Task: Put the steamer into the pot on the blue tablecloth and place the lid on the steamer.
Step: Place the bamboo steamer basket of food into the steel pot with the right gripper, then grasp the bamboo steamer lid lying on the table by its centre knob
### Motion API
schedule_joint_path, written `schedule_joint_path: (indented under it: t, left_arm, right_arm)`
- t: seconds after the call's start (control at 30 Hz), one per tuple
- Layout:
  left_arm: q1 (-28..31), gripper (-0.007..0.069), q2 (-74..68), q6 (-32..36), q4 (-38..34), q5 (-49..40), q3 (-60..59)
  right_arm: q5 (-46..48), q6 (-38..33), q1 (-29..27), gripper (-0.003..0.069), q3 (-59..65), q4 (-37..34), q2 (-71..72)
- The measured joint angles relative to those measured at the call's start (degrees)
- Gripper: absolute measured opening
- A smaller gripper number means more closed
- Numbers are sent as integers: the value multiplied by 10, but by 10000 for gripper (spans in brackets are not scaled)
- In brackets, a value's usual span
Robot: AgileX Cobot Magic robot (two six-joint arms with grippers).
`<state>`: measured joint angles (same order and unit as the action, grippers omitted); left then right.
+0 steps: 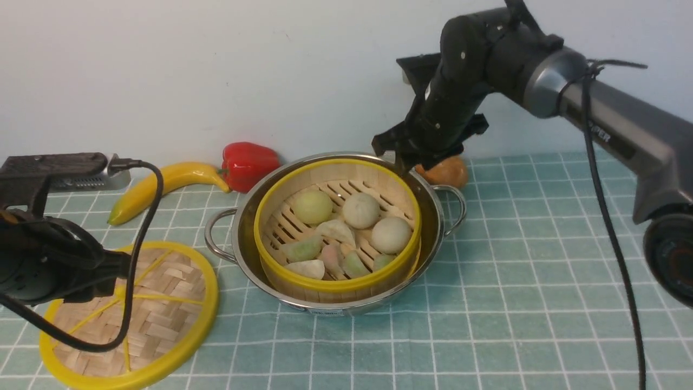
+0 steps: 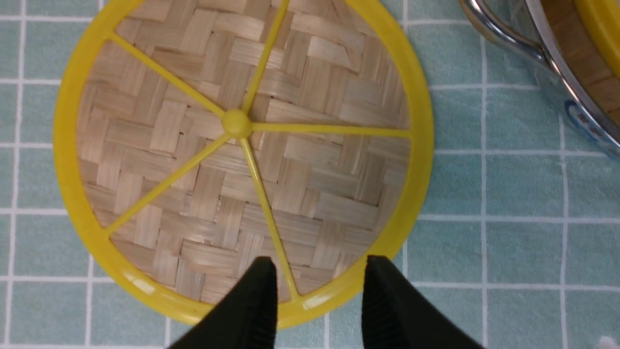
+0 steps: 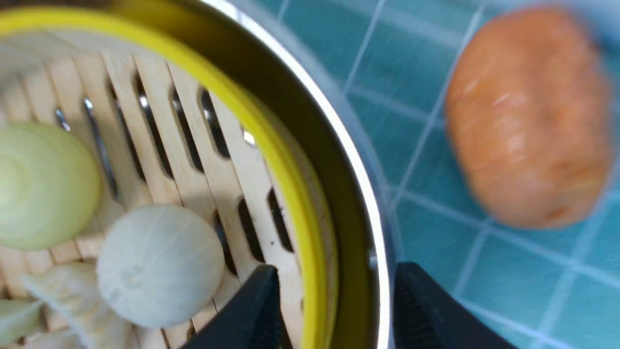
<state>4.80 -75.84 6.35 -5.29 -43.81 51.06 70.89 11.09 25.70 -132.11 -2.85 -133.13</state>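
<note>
**A:** The steamer (image 1: 335, 285) sits down inside the pot (image 1: 325, 306) on the blue tablecloth (image 1: 514, 271), loaded with buns and dumplings (image 1: 361, 210). The right end effector (image 3: 336, 271) is at the far rim with its jaws spread. One finger is inside the basket wall and the other outside the pot, and it grips nothing.

**B:** So the lid's the job. Where is it?

**A:** The lid (image 1: 162, 292) lies flat on the cloth, near the pot on its left side. The left end effector (image 2: 317, 271) hovers over the rim where a spoke meets it, jaws parted and empty.

**B:** How will it handle?

**A:** Light and fairly stiff, I'd judge: woven bamboo in a thick yellow rim. It's lying flat, though, so there's little to get under, and that smooth rim could slip. Best to pinch across the rim beside a spoke and carry it level.
</note>
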Motion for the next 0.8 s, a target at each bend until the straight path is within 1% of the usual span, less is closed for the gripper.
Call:
schedule_joint_path:
  t: [0.13, 0.23, 0.33, 0.4, 0.47, 0.63, 0.8]
  left_arm:
    - [0, 243, -19, -19, 6, 34, 0]
    - [0, 243, -49, -64, 36, 65, 0]
    - [0, 243, -77, -100, 73, 69, 1]
    - [0, 243, -105, -138, 119, 73, 10]
    - [0, 243, -122, -160, 138, 79, 18]
    - [0, 243, -161, -168, 143, 87, 38]
    - [0, 243, -189, -168, 143, 99, 44]
  right_arm:
    - [-1, 0, 0, 332, 0, 22, 62]
    - [-3, -4, 0, 333, 0, 28, 155]
    - [-5, -9, 0, 333, 0, 17, 232]
    - [-7, -15, 0, 333, 4, -3, 310]
    - [-8, -22, 0, 333, 15, -25, 381]
    - [-9, -41, 0, 333, 79, -60, 526]
    - [-8, -55, 0, 333, 165, -64, 646]
